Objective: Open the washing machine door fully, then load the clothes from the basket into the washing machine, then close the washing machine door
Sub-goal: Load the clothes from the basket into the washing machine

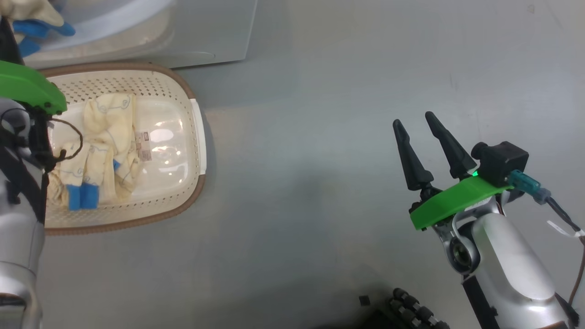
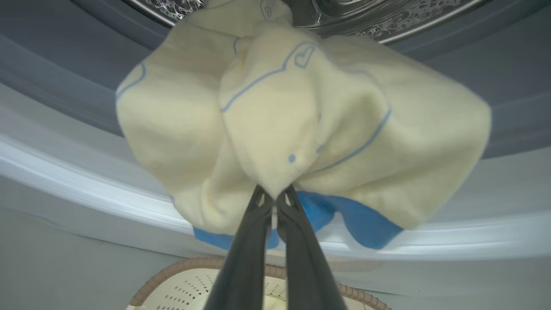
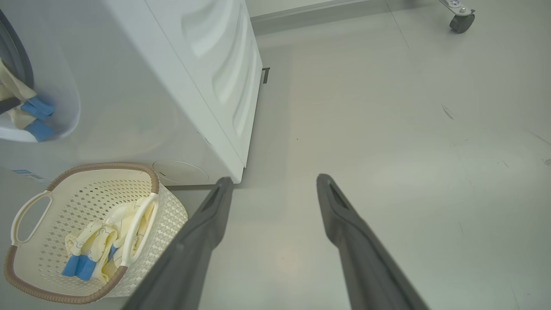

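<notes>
The left gripper (image 2: 275, 196), lower centre of the left wrist view, is clamped together on a cream-yellow garment (image 2: 301, 120) at the washing machine (image 3: 120, 107) opening. More clothes (image 1: 109, 146) lie in the basket (image 1: 169, 114), left of the head view. The right gripper (image 1: 413, 119), lower right, has its fingers apart, holding nothing.

The floor (image 1: 320, 192) is smooth, pale grey and slightly glossy, with soft reflections and a few dark scuffs (image 3: 447, 112). The washer (image 3: 142, 107) stands on it, its base set low to the floor. The basket (image 1: 151, 87) sits upright on the floor just before the washer's front, near its lower corner; whether the two touch cannot be told. A small black scrap (image 1: 364, 300) lies alone on the open floor. Well apart from the washer, a dark caster (image 3: 462, 21) rests on the floor.
</notes>
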### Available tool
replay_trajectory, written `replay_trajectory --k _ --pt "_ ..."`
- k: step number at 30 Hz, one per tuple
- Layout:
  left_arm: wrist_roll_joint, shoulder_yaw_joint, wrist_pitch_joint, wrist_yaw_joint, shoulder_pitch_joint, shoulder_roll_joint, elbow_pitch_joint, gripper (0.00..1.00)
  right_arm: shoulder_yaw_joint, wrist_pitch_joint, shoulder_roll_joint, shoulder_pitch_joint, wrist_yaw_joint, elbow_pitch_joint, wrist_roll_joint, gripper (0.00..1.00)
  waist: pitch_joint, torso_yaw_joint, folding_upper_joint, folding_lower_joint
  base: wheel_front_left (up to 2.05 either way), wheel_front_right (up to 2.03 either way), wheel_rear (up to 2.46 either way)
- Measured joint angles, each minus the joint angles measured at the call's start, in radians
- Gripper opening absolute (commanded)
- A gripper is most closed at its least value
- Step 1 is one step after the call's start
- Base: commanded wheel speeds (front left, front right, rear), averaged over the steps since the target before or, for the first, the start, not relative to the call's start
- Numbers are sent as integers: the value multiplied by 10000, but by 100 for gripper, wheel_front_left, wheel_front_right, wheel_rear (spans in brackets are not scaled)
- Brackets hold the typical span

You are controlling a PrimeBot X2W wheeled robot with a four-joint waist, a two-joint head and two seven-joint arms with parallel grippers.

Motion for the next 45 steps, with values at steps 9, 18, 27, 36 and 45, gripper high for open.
replay_trajectory --k 9,18,27,36,45 --pt "-125 -268 -13 -2 577 407 -1850 0 -102 0 0 4 0 33 -13 100 -190 300 0 -1 0 0 0" --pt "249 -150 -69 0 454 846 -3768 0 -36 0 0 2 0 10 -13 100 31 414 0 -1 0 0 0" --pt "451 -794 1258 -2 -1926 1678 -3952 0 6 0 0 -119 0 -61 -13 100 818 168 0 0 0 0 0" --pt "88 -1611 1954 -2 -4643 2499 -2658 0 190 0 2 -504 0 -244 2 100 1690 -261 0 2 0 0 0" --pt "-119 -2546 2374 -4 -6071 2581 -1028 0 466 0 4 -631 0 -249 98 100 2032 -608 0 0 0 0 0"
